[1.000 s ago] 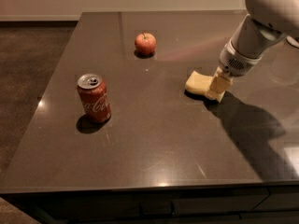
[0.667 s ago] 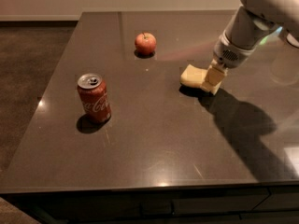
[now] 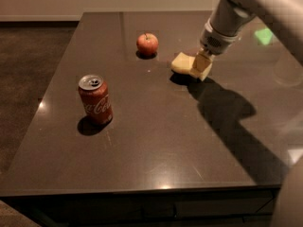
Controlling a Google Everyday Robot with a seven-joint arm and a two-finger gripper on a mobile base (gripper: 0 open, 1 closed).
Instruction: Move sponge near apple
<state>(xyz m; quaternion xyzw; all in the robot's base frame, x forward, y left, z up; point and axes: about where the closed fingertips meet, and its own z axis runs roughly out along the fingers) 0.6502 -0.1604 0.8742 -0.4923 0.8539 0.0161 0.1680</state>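
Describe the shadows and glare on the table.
Camera view: the arm throws a broad dark shadow across the table, near right; the gripper grips the sponge at its right end; can and apple cast small shadows; green glare far right.

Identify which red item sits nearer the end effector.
The apple, round and stemmed; the end effector grips the sponge just beside it, while the cola can stands farther off.

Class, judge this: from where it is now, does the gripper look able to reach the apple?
Probably yes. The gripper, holding the sponge, sits just right of the apple, with only bare table between; the can stands well aside.
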